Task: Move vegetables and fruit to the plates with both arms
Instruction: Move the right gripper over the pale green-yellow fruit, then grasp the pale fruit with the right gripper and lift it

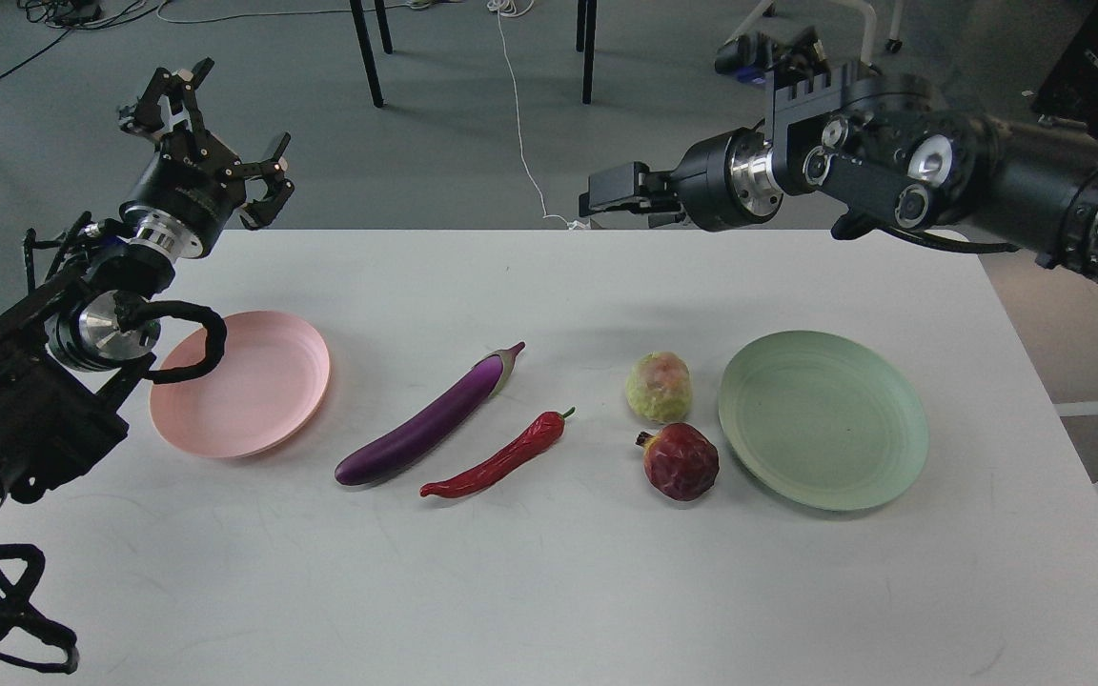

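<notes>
A purple eggplant (pixel 430 420) and a red chili pepper (pixel 499 455) lie slanted side by side at the middle of the white table (pixel 549 591). A yellow-green fruit (pixel 660 386) sits just behind a dark-red pomegranate (pixel 681 461), both just left of the mint green plate (pixel 823 418). The pink plate (pixel 242 381) lies at the left; both plates hold nothing. My left gripper (pixel 221 138) is open and empty, raised above the table's far left corner. My right gripper (pixel 606 198) hangs above the far edge, pointing left, seen side-on; its fingers cannot be told apart.
A looped black cable (pixel 196 343) from my left arm hangs over the pink plate's left rim. Chair legs (pixel 368 52) and a white cord (pixel 520 124) are on the floor behind the table.
</notes>
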{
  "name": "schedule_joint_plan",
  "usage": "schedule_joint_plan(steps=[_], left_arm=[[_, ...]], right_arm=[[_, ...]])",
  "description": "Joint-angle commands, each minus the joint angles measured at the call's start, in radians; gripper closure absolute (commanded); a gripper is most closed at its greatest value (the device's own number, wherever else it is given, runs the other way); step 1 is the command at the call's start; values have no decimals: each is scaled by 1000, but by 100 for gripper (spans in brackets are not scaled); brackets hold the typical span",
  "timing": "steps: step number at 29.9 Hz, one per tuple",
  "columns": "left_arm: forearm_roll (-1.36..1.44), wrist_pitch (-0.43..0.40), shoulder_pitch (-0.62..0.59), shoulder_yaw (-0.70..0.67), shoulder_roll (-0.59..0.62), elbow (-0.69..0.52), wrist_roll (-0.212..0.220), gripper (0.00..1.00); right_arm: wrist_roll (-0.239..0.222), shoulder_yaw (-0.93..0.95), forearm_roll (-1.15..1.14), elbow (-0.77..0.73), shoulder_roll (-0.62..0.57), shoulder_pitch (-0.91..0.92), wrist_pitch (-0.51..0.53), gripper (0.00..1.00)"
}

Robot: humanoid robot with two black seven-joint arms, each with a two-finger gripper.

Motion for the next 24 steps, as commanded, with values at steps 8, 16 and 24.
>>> schedule_joint_plan(steps=[8,16,24], left_arm=[[-1,-34,13,3,14,0,-4,2],[-1,-37,11,3,14,2,-3,2],[-1,-37,13,3,19,6,0,2]], right_arm=[[8,-109,-33,26,52,-109,-7,5],[8,-111,-35,27,52,-127,-9,6],[4,-114,-40,24,52,-167,-14,36]])
